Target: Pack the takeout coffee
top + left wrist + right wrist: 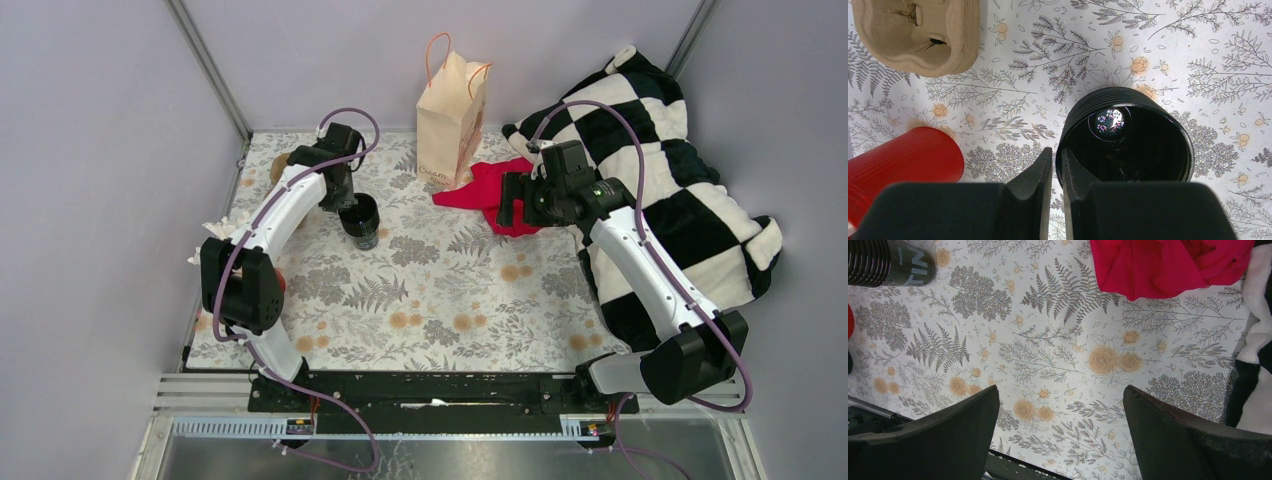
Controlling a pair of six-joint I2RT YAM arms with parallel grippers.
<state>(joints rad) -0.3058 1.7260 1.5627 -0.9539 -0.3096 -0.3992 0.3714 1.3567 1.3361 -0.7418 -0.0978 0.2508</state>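
L gripper (1056, 155) fingers pinch upright black coffee cup (1128, 150) at its near rim, one in, one out; R gripper (1060, 389) gapes empty, well apart, nearer paper bag (452, 115).

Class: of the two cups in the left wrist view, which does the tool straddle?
The black cup: the left tool sits astride its rim. The red cup is apart.

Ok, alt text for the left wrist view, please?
The left gripper pinches the near rim of an open, lidless black cup, one finger outside the wall, one inside, seen from above on a floral tablecloth. A red ribbed cup is at lower left, a brown cardboard tray at top left.
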